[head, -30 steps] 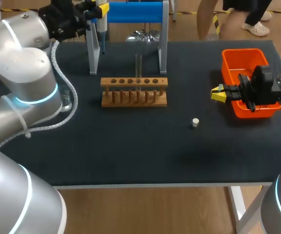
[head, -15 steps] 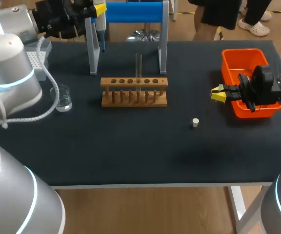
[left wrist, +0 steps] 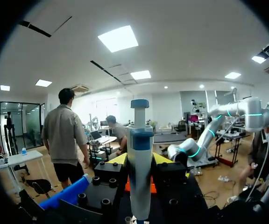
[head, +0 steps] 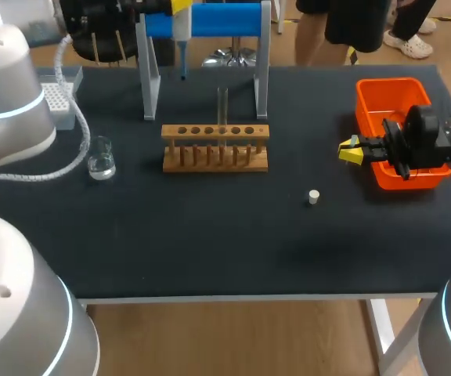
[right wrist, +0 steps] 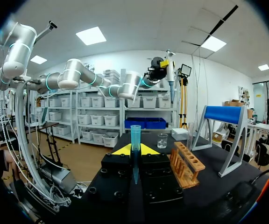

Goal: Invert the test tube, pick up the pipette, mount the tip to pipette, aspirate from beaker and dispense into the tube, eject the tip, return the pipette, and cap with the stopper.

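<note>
The table (head: pixel 210 251) carries, at far centre, the blue stand (head: pixel 210 19), from which the pipette (head: pixel 182 35) is already lifted. The pipette is clamped in the left gripper (left wrist: pixel 140 161) at the far edge, high over the stand, nose pointing down. At the right, the orange bin (head: pixel 390 94) is set just behind the right gripper (head: pixel 351 150). This gripper is closed on a blue tip (right wrist: pixel 135 137) that is held upright with its wide mouth up. The rack (head: pixel 215 149) stands at centre, with the tube (head: pixel 222 106) upright in it. The tip box (head: pixel 53 98) and the beaker (head: pixel 100 160) are at the left, and the stopper (head: pixel 313 197) lies nearer, between rack and bin.

The step in hand is judged to be mounting the tip. Pipette and tip are well apart, so one must be carried to the other across the rack. This is best done high, so that the tube is not struck. The nose should be brought directly above the tip's mouth and both axes lined up before any push is made. The press should then be given straight down and firmly. An oblique entry could twist the tip in the fingers or leave it loosely seated. The right grip should be released only once the tip is seated.
</note>
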Controlling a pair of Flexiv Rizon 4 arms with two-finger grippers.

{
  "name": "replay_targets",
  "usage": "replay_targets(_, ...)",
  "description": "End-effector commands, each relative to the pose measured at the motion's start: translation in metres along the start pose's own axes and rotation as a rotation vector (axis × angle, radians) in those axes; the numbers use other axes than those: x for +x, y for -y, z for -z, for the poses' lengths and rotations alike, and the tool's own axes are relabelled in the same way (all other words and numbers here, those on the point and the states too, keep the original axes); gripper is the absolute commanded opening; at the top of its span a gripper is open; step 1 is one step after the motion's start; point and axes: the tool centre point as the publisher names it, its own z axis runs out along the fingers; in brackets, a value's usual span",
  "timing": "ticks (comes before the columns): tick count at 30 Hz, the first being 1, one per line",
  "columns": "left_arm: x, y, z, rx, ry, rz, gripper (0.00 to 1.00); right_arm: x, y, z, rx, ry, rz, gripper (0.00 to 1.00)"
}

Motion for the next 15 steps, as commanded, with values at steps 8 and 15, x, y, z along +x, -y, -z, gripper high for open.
replay_targets(8, 0.054, 0.005, -0.030, 0.024, 0.117, 0.003, 0.00, 0.001, -0.001, 0.000, 0.003, 0.003, 0.000, 0.00)
replay_targets(15, 0.072, 0.010, -0.037, 0.033, 0.126, 0.001, 0.00, 0.001, -0.001, 0.000, 0.003, 0.003, 0.000, 0.00)
